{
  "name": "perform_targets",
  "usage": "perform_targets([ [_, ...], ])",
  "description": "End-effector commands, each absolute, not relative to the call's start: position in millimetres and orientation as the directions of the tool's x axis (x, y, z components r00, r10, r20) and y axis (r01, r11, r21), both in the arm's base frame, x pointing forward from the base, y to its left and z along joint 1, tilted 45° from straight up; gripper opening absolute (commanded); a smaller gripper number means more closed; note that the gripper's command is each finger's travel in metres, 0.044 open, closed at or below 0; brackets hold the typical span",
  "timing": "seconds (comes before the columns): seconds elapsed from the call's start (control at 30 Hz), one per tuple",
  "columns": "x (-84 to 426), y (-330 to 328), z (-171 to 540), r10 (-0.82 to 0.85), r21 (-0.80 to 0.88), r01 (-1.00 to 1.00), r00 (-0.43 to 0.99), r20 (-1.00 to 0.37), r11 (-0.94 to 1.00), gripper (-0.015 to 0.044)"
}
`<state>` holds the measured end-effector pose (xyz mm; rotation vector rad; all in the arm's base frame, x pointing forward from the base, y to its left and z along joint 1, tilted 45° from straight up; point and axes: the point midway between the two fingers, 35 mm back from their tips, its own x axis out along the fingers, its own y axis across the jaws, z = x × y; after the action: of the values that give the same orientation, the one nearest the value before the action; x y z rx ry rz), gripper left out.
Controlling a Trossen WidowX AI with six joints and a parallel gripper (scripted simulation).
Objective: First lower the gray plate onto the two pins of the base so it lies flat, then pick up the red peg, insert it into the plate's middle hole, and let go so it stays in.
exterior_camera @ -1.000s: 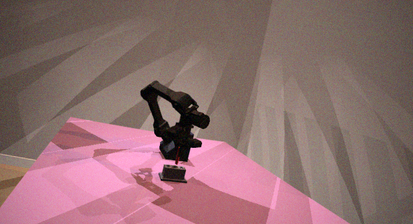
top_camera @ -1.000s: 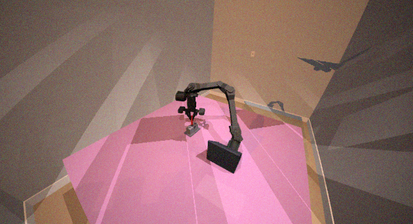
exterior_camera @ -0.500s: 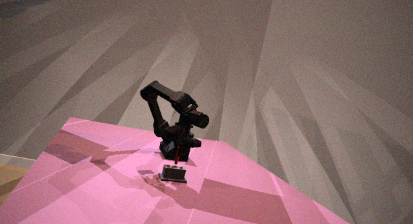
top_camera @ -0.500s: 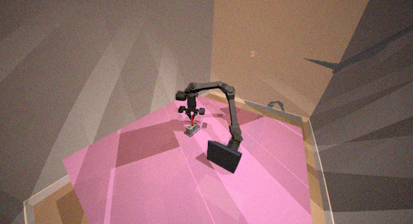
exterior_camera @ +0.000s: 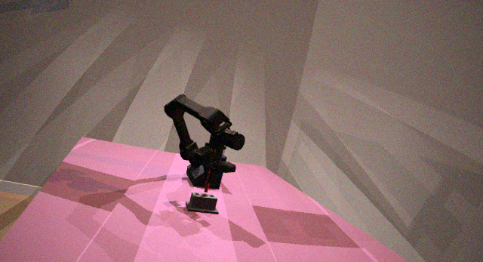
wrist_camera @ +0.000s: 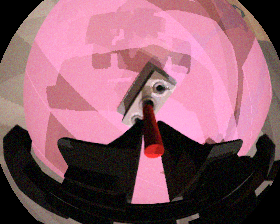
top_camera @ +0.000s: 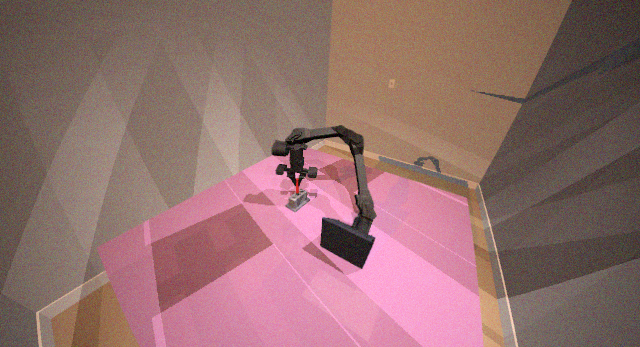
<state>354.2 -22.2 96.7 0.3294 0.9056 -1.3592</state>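
Note:
The red peg is upright between the fingers of my gripper, which is shut on its upper part. The gray plate lies flat on top of the gray base, with its row of three holes facing up. In the wrist view the peg's lower end overlaps the middle hole. In the exterior view that end appears just above the plate's top. Whether the tip has entered the hole cannot be told.
The base stands on the pink table top. The arm's dark mount stands on the same table, nearer the top camera. Shadows of the arm fall around the base.

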Motion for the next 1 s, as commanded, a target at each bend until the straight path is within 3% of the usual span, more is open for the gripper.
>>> perform_targets([
  [0.0,354.1,-22.6,97.4,-0.697,-0.293,0.928,-0.052,-0.715,0.231,0.0000],
  [0.97,353.5,-25.2,96.4,-0.694,-0.288,0.930,-0.052,-0.718,0.228,0.0000],
])
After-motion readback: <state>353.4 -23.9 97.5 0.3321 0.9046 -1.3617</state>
